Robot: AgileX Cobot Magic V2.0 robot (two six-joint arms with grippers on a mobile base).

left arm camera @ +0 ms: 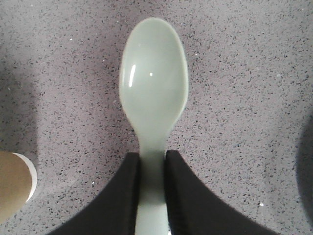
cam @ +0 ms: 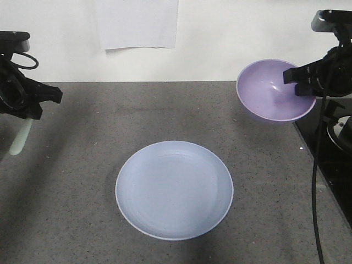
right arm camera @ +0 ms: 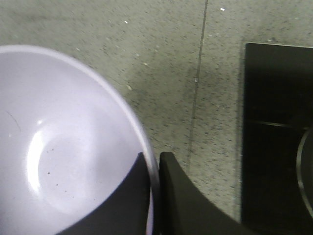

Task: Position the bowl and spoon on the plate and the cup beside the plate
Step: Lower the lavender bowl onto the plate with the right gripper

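The pale blue-lilac plate [cam: 174, 190] lies flat at the table's middle front. My right gripper [cam: 297, 81] is shut on the rim of the lavender bowl [cam: 270, 91], which hangs tilted in the air above the table's far right corner; one finger is inside the bowl [right arm camera: 63, 156], one outside. My left gripper [cam: 30, 113] at the far left is shut on the handle of the mint-green spoon [left arm camera: 154, 90], whose bowl end hangs down over the bare table. The spoon [cam: 21, 137] shows below the left arm. The brown cup [left arm camera: 13, 185] stands at the lower left of the left wrist view.
The table [cam: 137, 115] is grey speckled stone. A black panel [cam: 330, 165] runs along its right edge, also seen as the black panel [right arm camera: 276, 127] in the right wrist view. A white sheet [cam: 137, 25] hangs on the back wall.
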